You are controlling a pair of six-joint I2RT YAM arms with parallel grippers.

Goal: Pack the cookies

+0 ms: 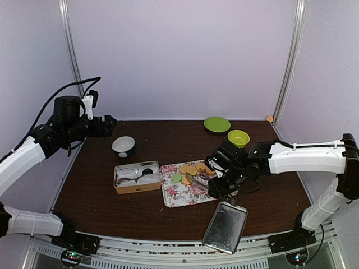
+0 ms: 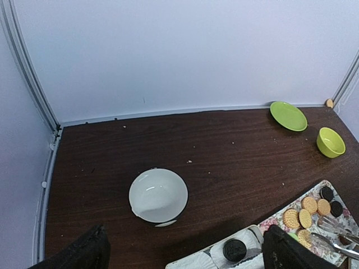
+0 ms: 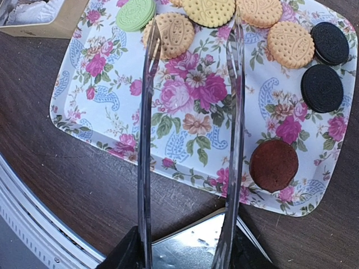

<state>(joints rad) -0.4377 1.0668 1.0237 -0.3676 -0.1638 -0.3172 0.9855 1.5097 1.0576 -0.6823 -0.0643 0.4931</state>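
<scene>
Several cookies (image 1: pixel 192 170) lie on a floral tray (image 1: pixel 185 196): yellow ones (image 3: pixel 290 43), a light green one (image 3: pixel 136 13), two black ones (image 3: pixel 321 88) and a dark red one (image 3: pixel 274 165). My right gripper (image 3: pixel 182 249) holds metal tongs (image 3: pixel 145 140). The two blades stand apart over the tray, their tips near the yellow cookies and nothing between them. One black cookie (image 2: pixel 234 249) sits in a white paper cup inside the box (image 1: pixel 137 177). My left gripper (image 2: pixel 188 255) hangs open and empty high over the back left of the table, above a white bowl (image 2: pixel 158 196).
A shiny metal lid (image 1: pixel 225 227) lies at the near edge by the right arm. A green plate (image 1: pixel 216 124) and a yellow-green bowl (image 1: pixel 238 137) stand at the back right. White walls close the table at the back and sides.
</scene>
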